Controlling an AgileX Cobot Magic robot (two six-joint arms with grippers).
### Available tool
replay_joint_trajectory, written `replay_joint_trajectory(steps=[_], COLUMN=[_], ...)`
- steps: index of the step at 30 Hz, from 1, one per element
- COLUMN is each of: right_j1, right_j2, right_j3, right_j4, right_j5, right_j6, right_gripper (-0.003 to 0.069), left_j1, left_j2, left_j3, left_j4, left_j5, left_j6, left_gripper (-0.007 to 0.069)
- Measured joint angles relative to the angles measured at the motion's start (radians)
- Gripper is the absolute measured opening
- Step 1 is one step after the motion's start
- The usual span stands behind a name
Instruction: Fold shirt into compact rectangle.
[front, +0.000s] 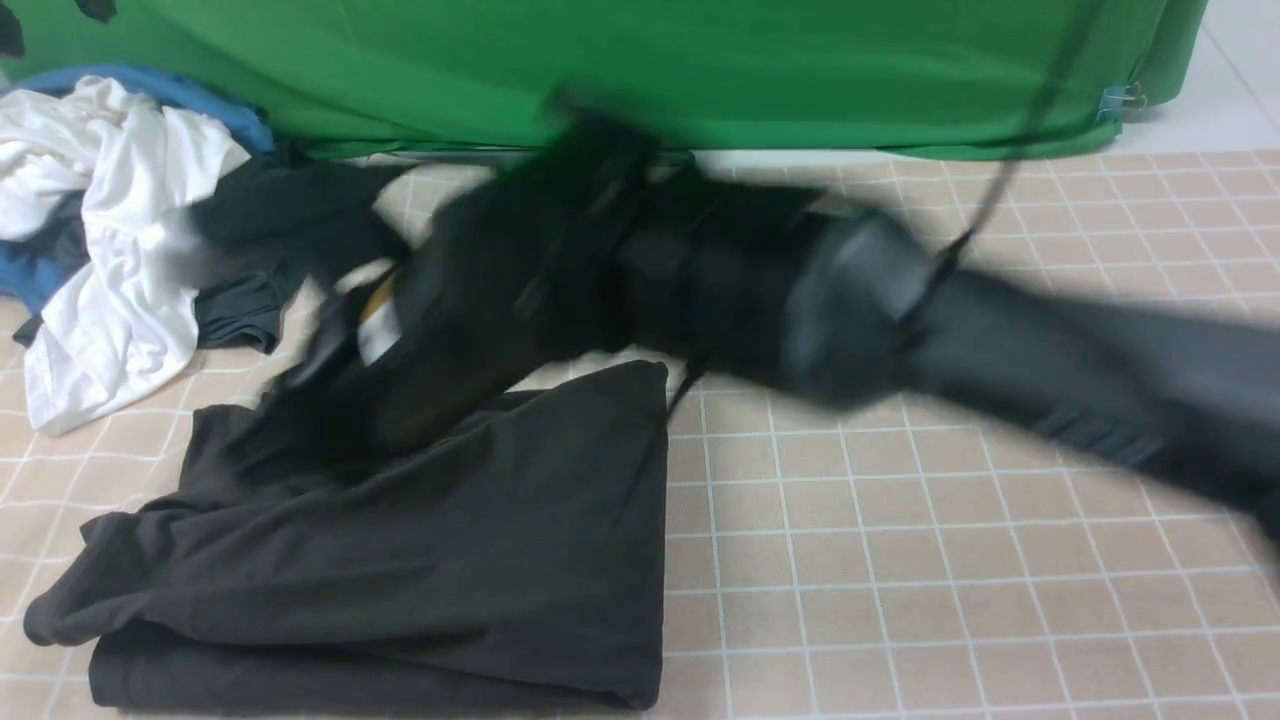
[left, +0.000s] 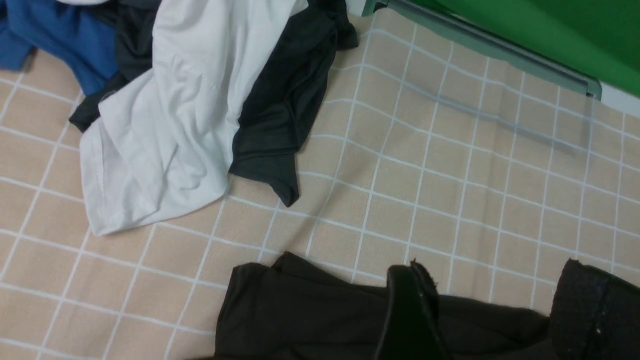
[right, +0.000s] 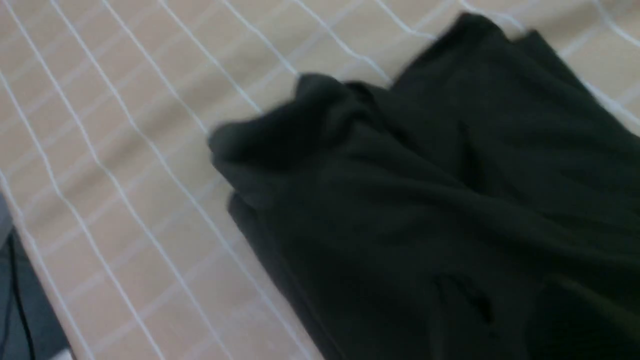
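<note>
The black shirt (front: 450, 540) lies folded into a rough rectangle at the near left of the table, with its layered edge towards me. My right arm (front: 850, 300) reaches in from the right as a motion-blurred black shape. Its far end is smeared over the shirt's far left corner. The right wrist view is blurred and shows a rumpled corner of the shirt (right: 450, 200). The jaws there merge with the dark cloth. My left gripper (left: 492, 265) is open just above the shirt's far edge (left: 300, 320), with nothing between its fingers.
A pile of clothes sits at the far left: a white garment (front: 120, 250), a dark grey garment (front: 280, 220) and blue cloth (front: 180, 95). A green backdrop (front: 700, 70) closes off the back. The beige checked tablecloth (front: 950, 580) covers the table.
</note>
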Motion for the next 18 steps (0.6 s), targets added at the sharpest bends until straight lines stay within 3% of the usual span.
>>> replay_joint_trajectory(steps=[2, 4, 7, 11, 18], right_j1=[-0.053, -0.087, -0.133, -0.166, -0.17], right_j2=[-0.056, -0.098, -0.182, -0.283, -0.387], right_j3=[-0.003, -0.005, 0.006, 0.083, 0.303], right_j4=[-0.017, -0.045, -0.113, -0.156, -0.159], right_j5=[0.136, 0.231, 0.354, 0.38, 0.352], right_j6=[-0.047, -0.071, -0.098, -0.105, -0.107], right_gripper=[0.0059, 0.0034, 0.0027, 0.0026, 0.0025], left_j1=[0.0, 0.0, 0.0, -0.003, -0.003], left_j2=[-0.033, -0.056, -0.09, -0.094, -0.094], left_j3=[0.082, 0.168, 0.377, 0.635, 0.943], left_j4=[-0.007, -0.025, -0.101, -0.138, -0.117], left_j5=[-0.003, -0.004, -0.003, -0.011, -0.191], left_j6=[0.013, 0.015, 0.037, 0.074, 0.087], left_gripper=[0.0314, 0.0258, 0.0127, 0.0023, 0.0011])
